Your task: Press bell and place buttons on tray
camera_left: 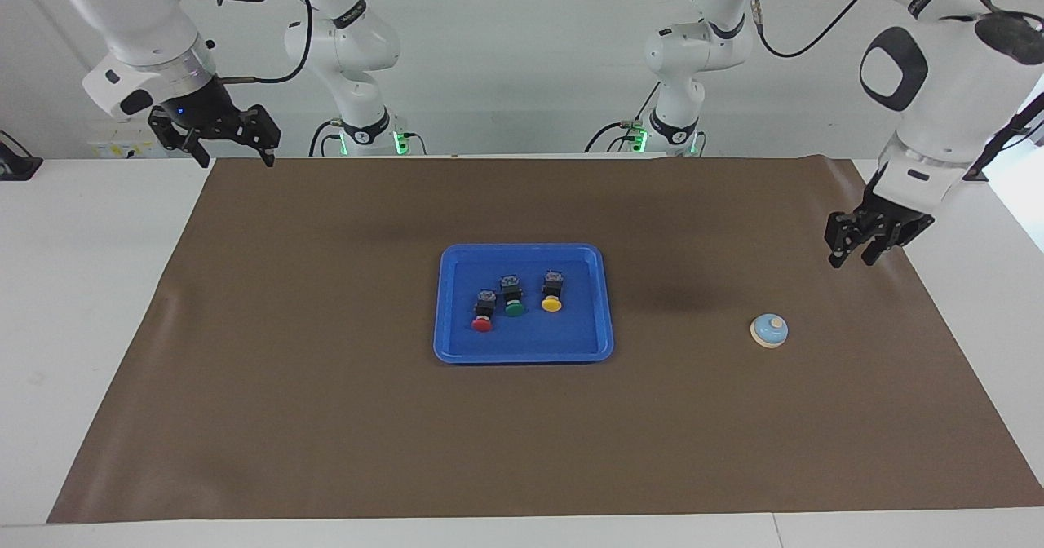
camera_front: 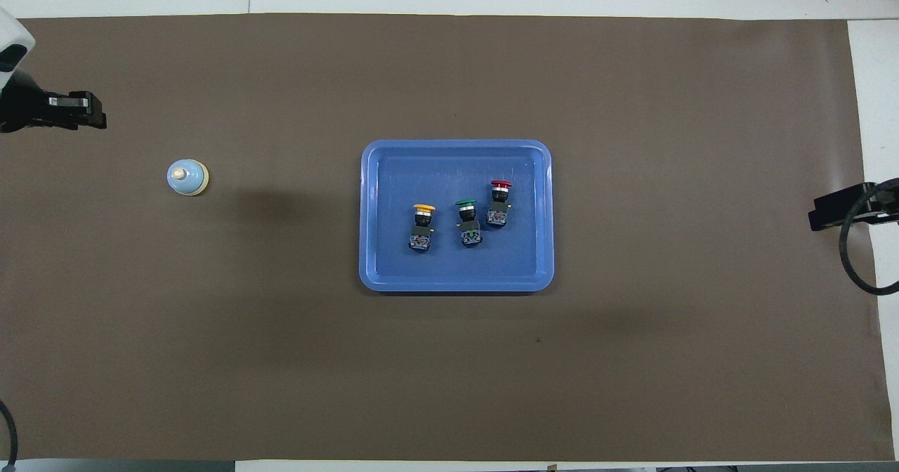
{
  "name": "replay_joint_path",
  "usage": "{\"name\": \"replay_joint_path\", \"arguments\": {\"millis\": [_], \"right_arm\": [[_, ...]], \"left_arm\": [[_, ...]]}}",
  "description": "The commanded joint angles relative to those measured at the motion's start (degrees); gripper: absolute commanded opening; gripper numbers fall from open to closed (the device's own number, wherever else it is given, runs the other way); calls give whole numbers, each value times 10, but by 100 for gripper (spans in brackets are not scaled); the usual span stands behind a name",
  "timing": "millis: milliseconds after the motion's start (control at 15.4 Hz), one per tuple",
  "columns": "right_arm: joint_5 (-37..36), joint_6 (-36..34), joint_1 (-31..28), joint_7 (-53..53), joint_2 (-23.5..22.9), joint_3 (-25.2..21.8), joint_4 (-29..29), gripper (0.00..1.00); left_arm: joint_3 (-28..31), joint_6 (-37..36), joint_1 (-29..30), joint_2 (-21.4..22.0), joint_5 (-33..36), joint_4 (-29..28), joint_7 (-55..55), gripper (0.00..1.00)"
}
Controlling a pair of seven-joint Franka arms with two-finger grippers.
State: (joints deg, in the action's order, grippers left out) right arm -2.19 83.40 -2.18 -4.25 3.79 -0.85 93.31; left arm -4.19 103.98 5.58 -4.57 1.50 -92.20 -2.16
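- The three buttons are lying in the blue tray at the middle of the tabletop: the red button, the green button and the yellow button, close together but apart.
- The bell is sitting on the brown mat, well apart from the tray, toward the left arm's end.
- The left end effector is hanging in the air over the mat near the bell, touching nothing; its fingers are looking slightly parted, and nothing is between them.
- The right end effector is waiting over the mat's right edge, spread wide and empty.
- Judging risks: the placing looks done; a low sweep by the left arm could knock the light bell along the mat.
- No brand, label or writing is readable on the bell, the buttons or the tray.
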Motion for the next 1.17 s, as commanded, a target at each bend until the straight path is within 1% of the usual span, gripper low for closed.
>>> {"name": "replay_joint_path", "arguments": {"millis": [0, 130, 260, 651, 911, 1106], "right_arm": [[-6, 1, -11, -11, 8, 8, 9, 100], [-6, 1, -11, -11, 8, 8, 9, 100], [-6, 1, -11, -11, 8, 8, 9, 100], [-6, 1, -11, -11, 8, 8, 9, 100], [-6, 1, -11, -11, 8, 8, 9, 100], [-6, 1, -11, -11, 8, 8, 9, 100]], "left_arm": [[1, -40, -1, 42, 10, -19, 5, 100], [0, -73, -1, 55, 10, -22, 4, 100], [0, -71, -3, 62, 10, -38, 6, 100], [-3, -72, -6, 68, 8, -47, 5, 100], [-3, -113, -6, 70, -20, -45, 5, 100], [-5, -109, -7, 70, -20, -45, 1, 100]]}}
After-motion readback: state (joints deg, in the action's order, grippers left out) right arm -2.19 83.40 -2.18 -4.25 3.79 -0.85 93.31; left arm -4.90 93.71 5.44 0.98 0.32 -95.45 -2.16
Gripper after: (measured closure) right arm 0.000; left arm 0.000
